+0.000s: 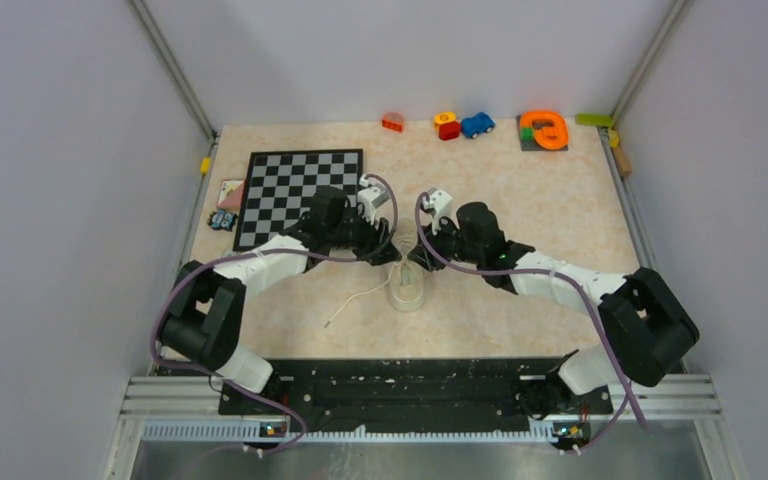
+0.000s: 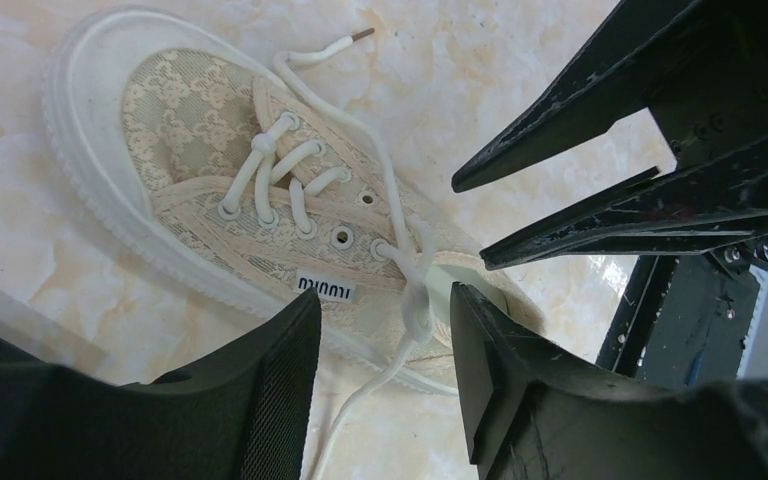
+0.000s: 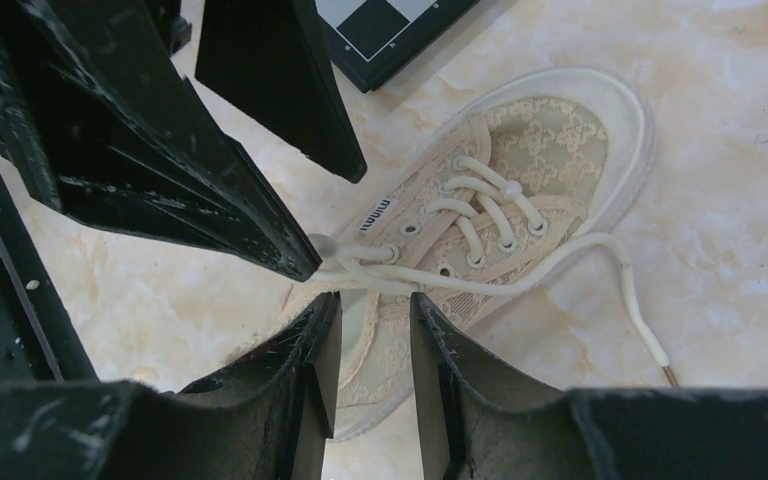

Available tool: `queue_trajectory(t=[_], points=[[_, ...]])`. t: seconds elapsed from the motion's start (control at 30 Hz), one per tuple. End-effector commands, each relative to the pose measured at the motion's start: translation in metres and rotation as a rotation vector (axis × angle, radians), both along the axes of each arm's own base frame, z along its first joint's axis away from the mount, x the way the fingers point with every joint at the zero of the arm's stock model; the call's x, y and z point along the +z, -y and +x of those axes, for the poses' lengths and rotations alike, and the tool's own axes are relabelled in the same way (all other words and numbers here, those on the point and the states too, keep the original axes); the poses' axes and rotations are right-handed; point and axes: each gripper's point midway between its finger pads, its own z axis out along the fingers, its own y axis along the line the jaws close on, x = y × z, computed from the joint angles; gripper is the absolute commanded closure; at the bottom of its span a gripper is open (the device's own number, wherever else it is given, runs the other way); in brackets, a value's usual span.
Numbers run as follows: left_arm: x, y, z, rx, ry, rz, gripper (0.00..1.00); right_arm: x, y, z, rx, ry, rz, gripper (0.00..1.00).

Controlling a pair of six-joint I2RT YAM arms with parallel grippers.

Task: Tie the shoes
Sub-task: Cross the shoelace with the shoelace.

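Both open: left claw [image 2: 382,293] and right claw [image 3: 375,296], low over one cream sneaker [image 1: 406,288]. Sits on the tan table [image 1: 520,200], near the chessboard [image 1: 295,190] corner. White lace [image 2: 417,295] between the left claw's fingers; heel end under the right one's.

sneaker [image 2: 190,130]: was cream, woven monogram pattern on the upper
laces [image 2: 258,155]: were white
sole [image 2: 65,130]: was off-white, finely ribbed
side tag [image 2: 325,287]: was white, dark lettering
chessboard [image 1: 295,190]: was black and pale-grey checks, black border
tabletop [image 1: 540,200]: was beige, marbled
toy car [image 1: 477,124]: was blue
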Motion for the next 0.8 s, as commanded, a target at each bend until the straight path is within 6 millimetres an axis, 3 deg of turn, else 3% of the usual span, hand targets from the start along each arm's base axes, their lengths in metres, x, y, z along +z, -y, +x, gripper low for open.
queue_trajectory(t=[0.0,0.23,0.5,0.63,0.77], points=[[0.007,0.009,0.002,-0.055,0.027,0.009,0.47,0.031,-0.004,0.017,-0.017,0.095,0.081,0.67],[0.001,0.014,-0.002,-0.082,-0.013,0.028,0.55,0.035,0.008,0.011,-0.06,0.136,0.126,0.7],[0.004,0.018,0.0,-0.099,-0.044,0.033,0.91,0.039,0.004,-0.001,0.017,0.186,0.157,0.74],[0.008,0.021,0.002,-0.105,-0.055,0.021,1.0,0.036,0.002,-0.002,0.043,0.224,0.161,0.74],[0.01,0.024,0.005,-0.105,-0.063,0.015,1.0,0.035,-0.001,-0.003,0.07,0.248,0.165,0.75]])
